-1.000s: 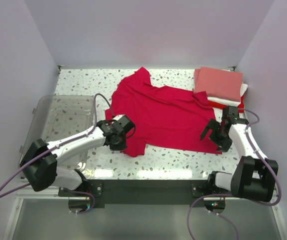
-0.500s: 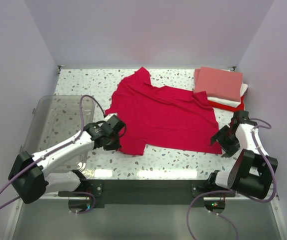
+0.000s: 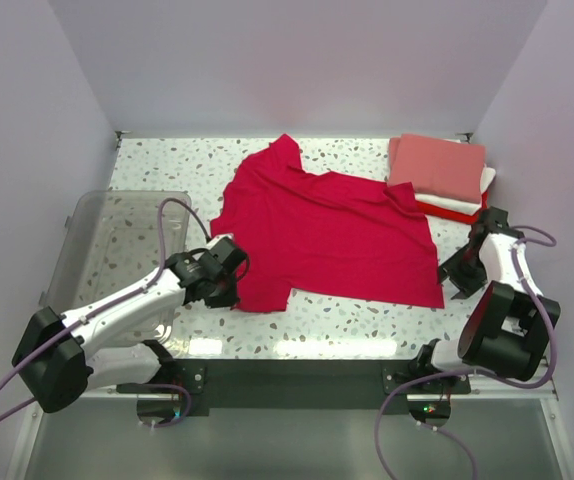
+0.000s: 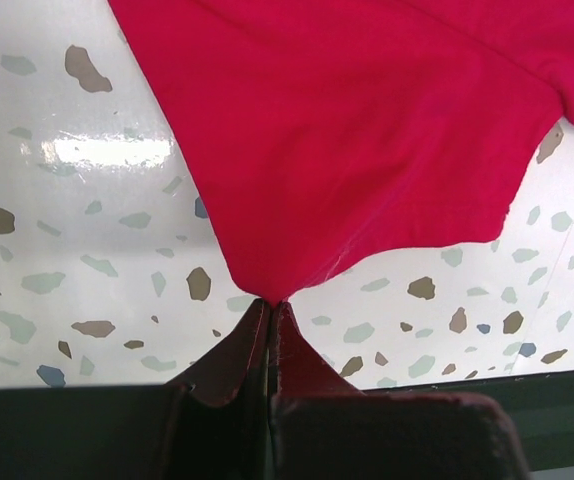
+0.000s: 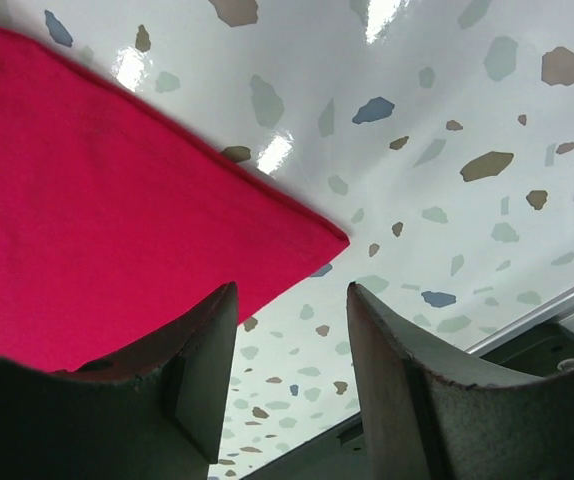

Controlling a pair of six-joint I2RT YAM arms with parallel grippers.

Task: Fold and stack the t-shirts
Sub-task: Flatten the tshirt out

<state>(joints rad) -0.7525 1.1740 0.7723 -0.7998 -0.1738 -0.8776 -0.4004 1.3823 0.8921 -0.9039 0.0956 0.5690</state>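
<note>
My left gripper (image 4: 270,305) pinches a corner of the spread, unfolded crimson t-shirt (image 3: 332,235), my right gripper (image 5: 292,330) stands half-open and empty beside its other corner, with seemingly three folded t-shirts (image 3: 442,175) stacked beyond.

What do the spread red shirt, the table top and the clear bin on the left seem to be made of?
The red shirt: soft matte fabric, likely cotton knit; it wrinkles and lies limp. The table top: hard and glossy, white with coloured flecks, terrazzo or a laminate imitating it; lamps reflect in it. The bin: probably rigid clear plastic; the table shows through its walls.
</note>
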